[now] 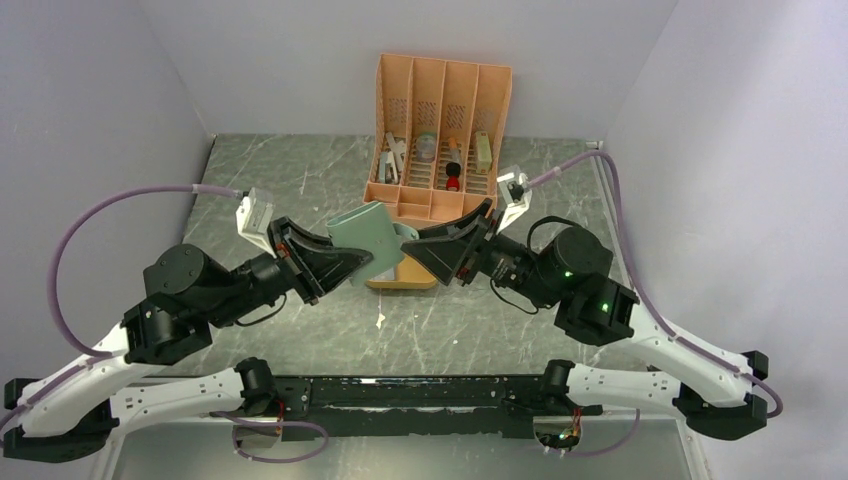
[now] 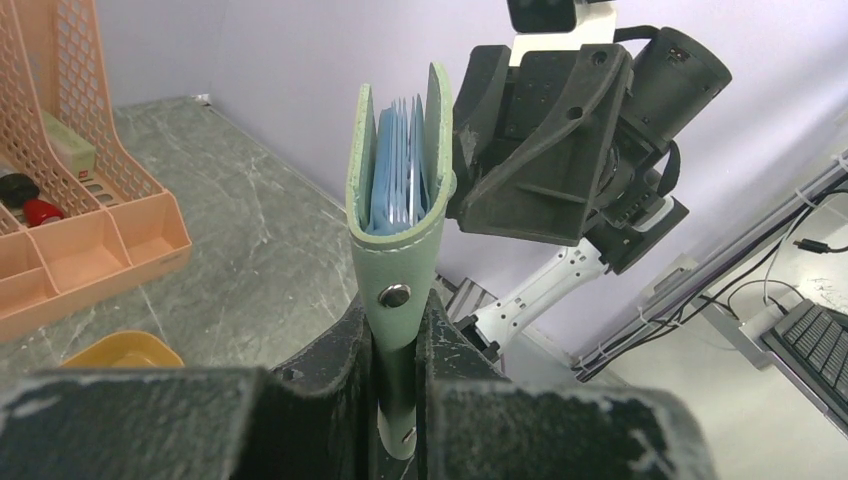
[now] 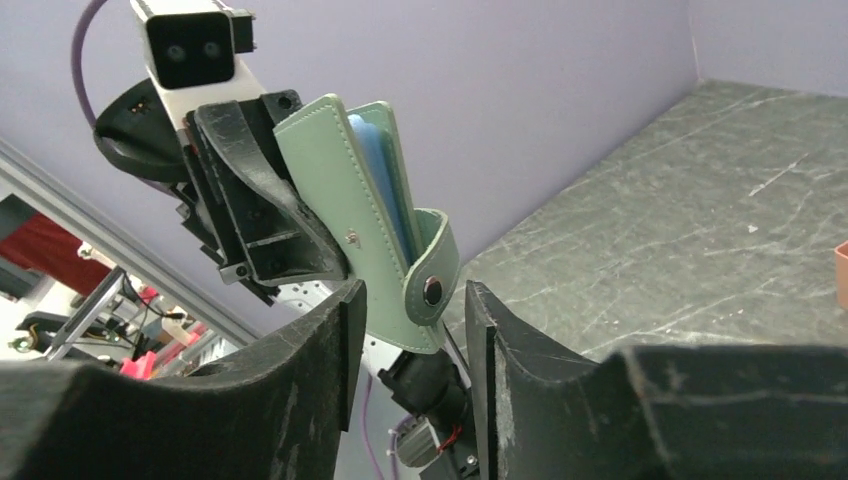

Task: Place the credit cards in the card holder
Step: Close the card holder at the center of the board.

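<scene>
The left gripper (image 1: 350,262) (image 2: 400,385) is clamped tight on the lower end of the grey-green card holder (image 1: 370,238) (image 2: 395,245) (image 3: 335,180) and holds it upright in the air, above the marble-patterned table (image 1: 300,180). The holder rises straight out from between its fingers. Pale blue leaves (image 2: 400,165) are packed between the covers. Whether they are the credit cards or only pocket sleeves cannot be told, and a pale card shows in the tray below.

A snap strap (image 2: 398,290) (image 3: 432,290) wraps over the holder's edge, just beyond the left fingertips, and looks unfastened.

To the right, the right gripper (image 1: 420,250) (image 3: 410,300) faces the left one. Its jaws are apart and straddle the strap tab without pinching it. Below both grippers lies an orange tray (image 1: 400,280) (image 2: 125,350). Behind them stands a slotted organizer (image 1: 440,130).

The step in hand seems to be work at the strap, probably taking hold of its loose end. The next move likely calls for the right fingers to close on the tab and draw it aside while the left grip stays firm.
</scene>
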